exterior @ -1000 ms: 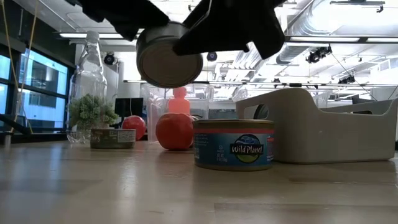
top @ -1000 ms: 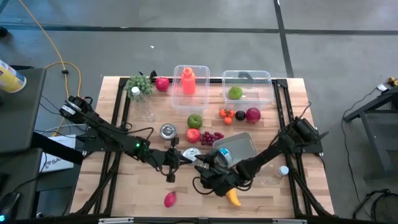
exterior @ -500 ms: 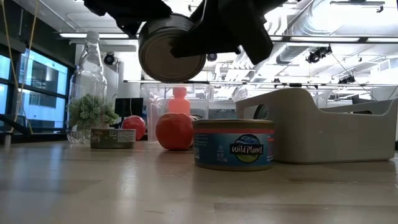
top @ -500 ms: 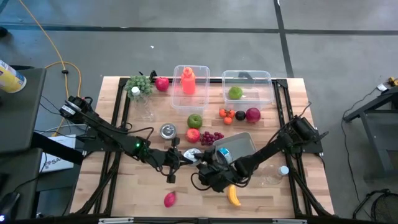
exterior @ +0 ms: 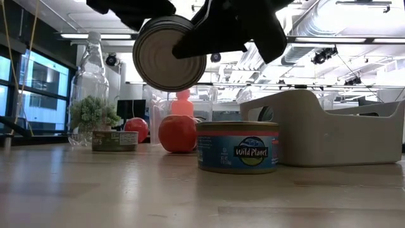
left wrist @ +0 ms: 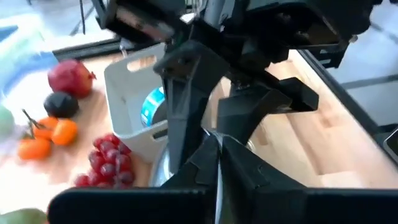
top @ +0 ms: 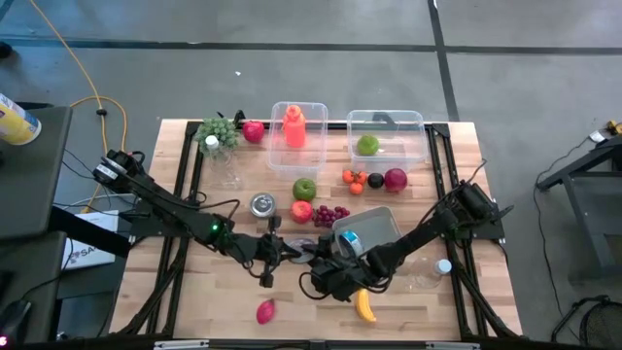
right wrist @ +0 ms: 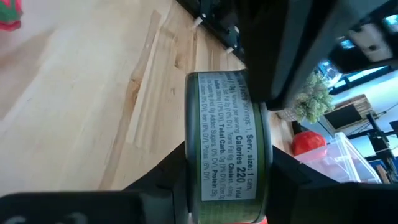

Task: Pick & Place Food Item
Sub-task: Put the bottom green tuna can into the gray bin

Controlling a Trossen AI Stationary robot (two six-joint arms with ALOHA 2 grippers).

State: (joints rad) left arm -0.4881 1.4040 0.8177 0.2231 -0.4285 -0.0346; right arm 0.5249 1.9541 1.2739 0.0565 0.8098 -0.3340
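A green-labelled can (exterior: 166,54) hangs in the air over the middle of the table, one round end toward the near edge. In the high view the can (top: 300,243) sits between my two grippers. My left gripper (top: 289,250) reaches in from the table's left and is shut at the can's rim. My right gripper (top: 317,261) comes from the right, and its fingers flank the can (right wrist: 227,143) in the right wrist view. My left gripper meets the can at its upper rim (right wrist: 260,78), coming almost level from the table's left. Its shut fingers (left wrist: 217,158) hide the place of contact. The can is clear of the table. My right gripper pinches the can between its two fingers, one on each flat end (right wrist: 189,186). One finger lies across the near end face (exterior: 190,45). The fingers slant down from the table's right. The can lies on its side in the hold, lifted clear.
A blue-labelled can (exterior: 238,147) stands by the white bin (top: 374,228), just right of the grippers. A flat tin (top: 260,204), apples, grapes (top: 332,213), a banana (top: 364,308), a pink fruit (top: 264,311) and two clear containers (top: 387,136) lie around.
The can has turned about in the air, so that its round end now faces the near edge more squarely. Both arms have stayed in place.
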